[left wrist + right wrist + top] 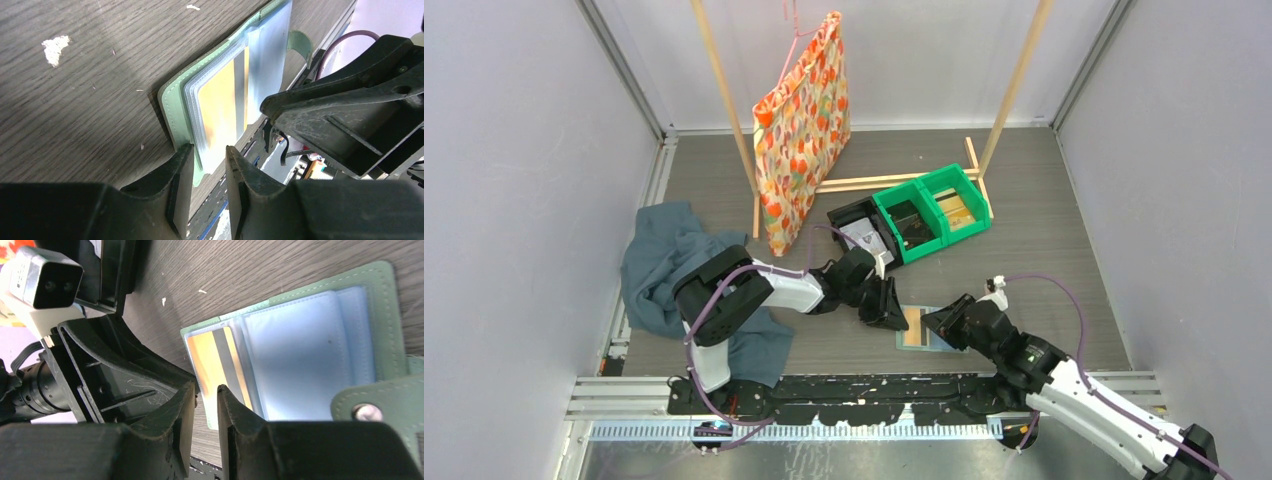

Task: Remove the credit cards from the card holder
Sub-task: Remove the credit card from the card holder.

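Top external: card holder (921, 328) lies open on the table (1044, 260) near the front edge, one arm at each side. Left fingers (181, 180) slightly parted, straddling the clear sleeve edge, not clamped. Right fingers (232, 420) narrowly parted at the orange card (207, 360) edge, gripping nothing. Free table right of the holder; green bins (934, 210) well behind.

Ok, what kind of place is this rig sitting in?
Probably a lab test cell: plain white walls box in the table, with staged props like green bins and a hung patterned bag.
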### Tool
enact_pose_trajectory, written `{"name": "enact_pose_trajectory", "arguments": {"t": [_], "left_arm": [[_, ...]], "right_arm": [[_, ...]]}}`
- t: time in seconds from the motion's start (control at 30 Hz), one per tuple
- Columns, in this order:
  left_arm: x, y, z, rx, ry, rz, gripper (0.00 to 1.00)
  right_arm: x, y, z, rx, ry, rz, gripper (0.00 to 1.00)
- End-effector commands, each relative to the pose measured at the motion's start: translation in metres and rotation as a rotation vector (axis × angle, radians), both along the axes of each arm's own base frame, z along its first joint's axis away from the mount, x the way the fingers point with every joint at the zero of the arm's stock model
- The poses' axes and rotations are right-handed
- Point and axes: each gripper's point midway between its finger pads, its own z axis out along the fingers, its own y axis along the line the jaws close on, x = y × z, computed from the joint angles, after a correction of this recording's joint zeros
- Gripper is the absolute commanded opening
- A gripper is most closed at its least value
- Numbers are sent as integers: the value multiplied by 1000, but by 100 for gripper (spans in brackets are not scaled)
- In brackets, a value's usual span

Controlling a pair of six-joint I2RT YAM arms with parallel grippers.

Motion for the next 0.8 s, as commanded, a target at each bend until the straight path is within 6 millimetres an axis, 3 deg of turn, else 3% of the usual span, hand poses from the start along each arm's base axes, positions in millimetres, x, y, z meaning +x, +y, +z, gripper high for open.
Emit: {"name": "enact_pose_trajectory", "arguments": {"t": [0.0, 0.13, 0.5, 0.63, 0.77], "left_arm": [[4, -4, 3, 0, -27, 2, 31], [4, -3, 7, -1, -36, 7, 31], [5, -1, 4, 21, -36, 6, 31], [4, -1, 4, 25, -32, 1, 30], [4, 1, 3, 37, -36, 0, 27]], "right_arm": [[-18, -38, -36, -165, 107, -70, 29], [-19, -46, -43, -181, 131, -116, 29], [-19, -41, -57, -264, 187, -70, 29], [-14, -45, -41, -296, 169, -90, 29], [-10, -64, -24, -328, 128, -165, 30]]}}
